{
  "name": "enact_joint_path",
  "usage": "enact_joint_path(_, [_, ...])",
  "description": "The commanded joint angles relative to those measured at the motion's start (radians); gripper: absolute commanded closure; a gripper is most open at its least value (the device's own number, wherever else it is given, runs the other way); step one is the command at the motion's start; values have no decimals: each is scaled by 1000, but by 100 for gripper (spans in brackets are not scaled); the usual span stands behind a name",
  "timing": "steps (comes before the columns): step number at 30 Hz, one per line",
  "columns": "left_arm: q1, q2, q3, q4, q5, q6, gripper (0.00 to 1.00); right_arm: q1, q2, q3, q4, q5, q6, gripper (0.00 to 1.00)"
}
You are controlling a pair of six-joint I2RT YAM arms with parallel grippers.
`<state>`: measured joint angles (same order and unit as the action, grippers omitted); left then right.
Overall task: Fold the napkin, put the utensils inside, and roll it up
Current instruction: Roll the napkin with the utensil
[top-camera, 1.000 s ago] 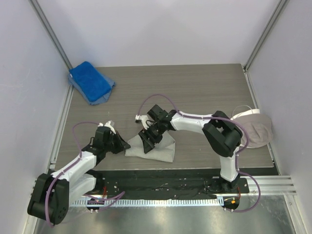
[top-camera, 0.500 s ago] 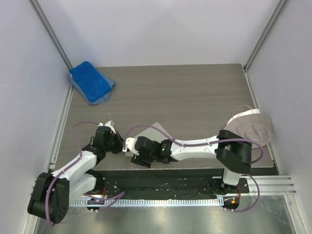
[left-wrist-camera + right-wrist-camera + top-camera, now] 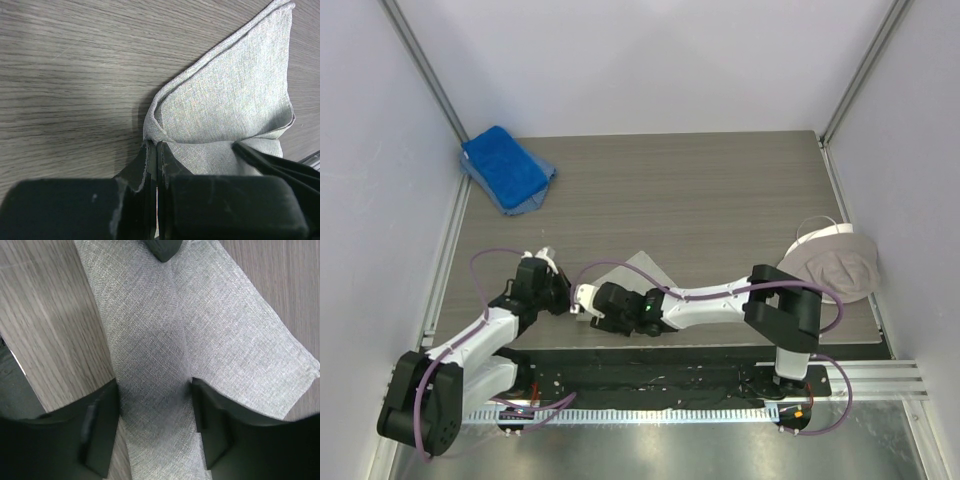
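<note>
The light grey napkin (image 3: 645, 267) lies folded near the table's front edge, mostly hidden under the right arm in the top view. My left gripper (image 3: 156, 145) is shut on the napkin's (image 3: 235, 95) near corner, which puckers at the fingertips. My right gripper (image 3: 155, 410) is open and held low over the napkin (image 3: 200, 325), one dark finger (image 3: 97, 427) on each side of a shallow ridge in the cloth. In the top view the left gripper (image 3: 558, 292) and right gripper (image 3: 592, 308) nearly meet at the cloth's left end. The utensils are out of view.
A bright blue towel (image 3: 506, 166) lies at the back left by the wall. A beige-grey cloth with a white edge (image 3: 835, 264) sits at the right edge. Grey walls close in the wooden table (image 3: 720, 190) on three sides.
My right arm has swung round, its gripper turning almost in place, and now lies stretched low along the front edge. The left gripper has kept its hold and place.
</note>
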<state>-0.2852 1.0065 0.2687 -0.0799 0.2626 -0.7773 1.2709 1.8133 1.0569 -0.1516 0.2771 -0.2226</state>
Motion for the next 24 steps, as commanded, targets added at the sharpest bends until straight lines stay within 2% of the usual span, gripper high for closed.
enact_joint_path(1, [6,7,36,-21,12,38,100,-47,43,25,-68,-100,11,48])
enact_joint_path(2, [6,3,41,-20,10,42,100,-54,49,26,-80,-171,20,52])
enact_joint_path(4, [6,-3,62,-38,-14,53,83,-79,53,32,-120,-261,35,61])
enact_joint_path(5, [4,-9,70,-47,-26,58,74,-91,63,37,-134,-367,60,63])
enact_joint_path(6, [6,-28,84,-69,-43,59,61,-103,67,46,-158,-407,74,65])
enact_joint_path(8, [6,-52,92,-86,-83,61,44,-146,78,52,-175,-546,112,69])
enact_joint_path(9, [6,-83,92,-101,-94,61,41,-166,83,54,-187,-588,129,70])
enact_joint_path(11, [6,-112,86,-118,-121,61,37,-217,98,69,-201,-717,167,73])
enact_joint_path(13, [6,-153,76,-130,-131,61,37,-252,110,86,-227,-785,186,73])
enact_joint_path(18, [6,-212,27,-74,-53,56,38,-320,174,146,-269,-1053,216,75])
enact_joint_path(21, [6,-233,7,-29,-1,56,39,-370,207,166,-269,-1159,248,75])
enact_joint_path(24, [6,-249,-6,6,24,58,42,-407,244,183,-269,-1188,258,76])
